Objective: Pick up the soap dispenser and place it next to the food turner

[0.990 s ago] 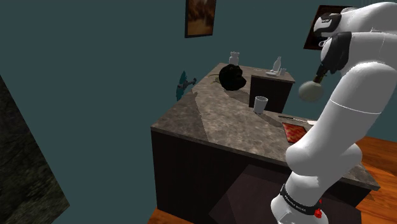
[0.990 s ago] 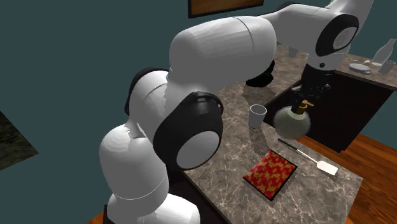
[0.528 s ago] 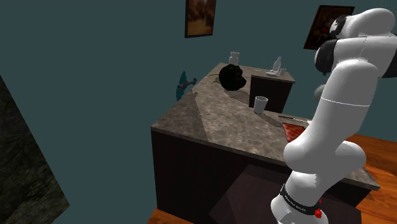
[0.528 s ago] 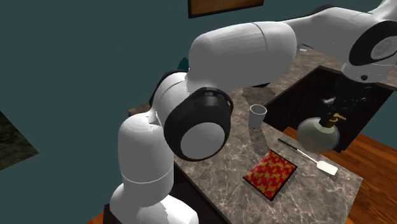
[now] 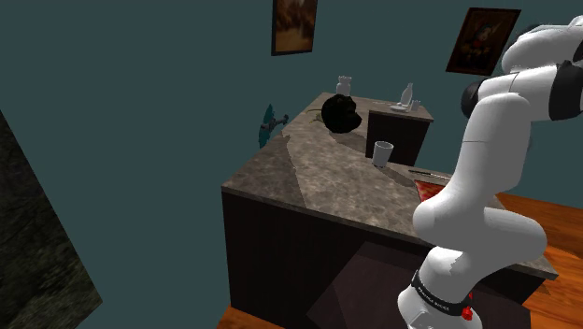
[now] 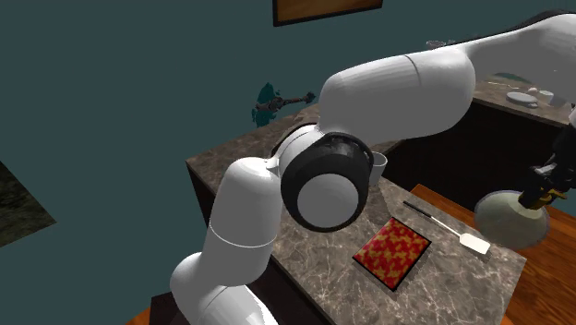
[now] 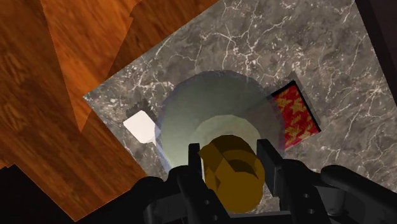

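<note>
The soap dispenser (image 6: 510,218) is a pale round globe with a gold pump (image 7: 231,173). My gripper (image 6: 548,178) is shut on that pump and holds the dispenser in the air, at the second exterior view's right, near the counter's end. The food turner (image 6: 459,233) lies on the marble counter (image 6: 462,286), its white blade (image 7: 140,126) pointing toward the counter's edge. In the wrist view my gripper (image 7: 230,159) clasps the pump, the globe (image 7: 210,114) hangs below it, and the turner's blade shows just beside the globe.
A red patterned mat (image 6: 392,251) lies beside the turner. A white cup (image 5: 383,152) stands mid-counter and a black object (image 5: 341,113) sits at the far end. Wooden floor (image 7: 57,95) lies beyond the counter's edge. A lower cabinet (image 5: 400,126) carries small items.
The arm has swung the held dispenser from near the cup to the counter's end by the turner's blade. It has moved right in the shoulder view and is now mostly hidden behind the arm.
</note>
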Motion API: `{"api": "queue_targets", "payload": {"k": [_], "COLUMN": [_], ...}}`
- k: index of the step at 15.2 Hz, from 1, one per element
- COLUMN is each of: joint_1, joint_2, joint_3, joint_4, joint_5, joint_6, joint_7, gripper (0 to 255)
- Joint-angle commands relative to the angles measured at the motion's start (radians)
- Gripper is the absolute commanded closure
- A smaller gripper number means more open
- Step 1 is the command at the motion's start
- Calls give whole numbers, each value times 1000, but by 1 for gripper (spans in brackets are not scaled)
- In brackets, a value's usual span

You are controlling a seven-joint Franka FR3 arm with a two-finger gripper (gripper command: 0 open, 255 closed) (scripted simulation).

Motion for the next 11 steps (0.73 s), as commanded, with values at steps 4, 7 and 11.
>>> {"api": "queue_targets", "payload": {"k": [4,7,11], "joint_1": [-8,17,42], "joint_2": [1,-15,-29], "joint_3": [-4,-8,-11], "joint_4": [-66,-130,-207], "joint_5": [2,-10,-20], "joint_6": [61,110,173], "joint_7": [-35,-36,-38], "gripper": [255,255,255]}}
